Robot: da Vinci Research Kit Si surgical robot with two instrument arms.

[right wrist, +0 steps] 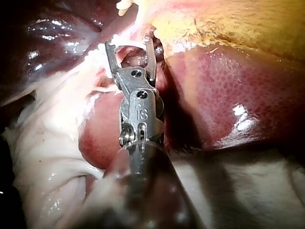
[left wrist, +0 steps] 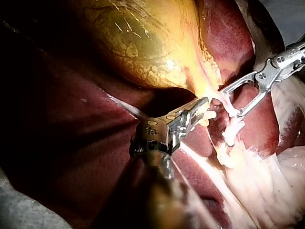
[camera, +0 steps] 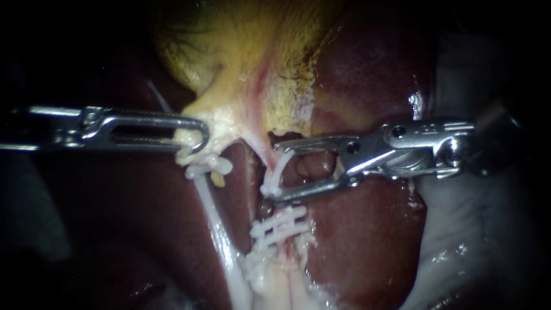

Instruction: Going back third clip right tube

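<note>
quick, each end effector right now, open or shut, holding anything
Left instrument: shut on pale tissue below the gallbladder.
Right instrument: open, a white clip in the gap.

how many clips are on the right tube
3. A lower pair of clips lies stacked on the right tube, just below the right instrument; the third clip sits higher, between its open jaws. More may be hidden by tissue.

surgical lab, liver, gallbladder, tube clips
</note>
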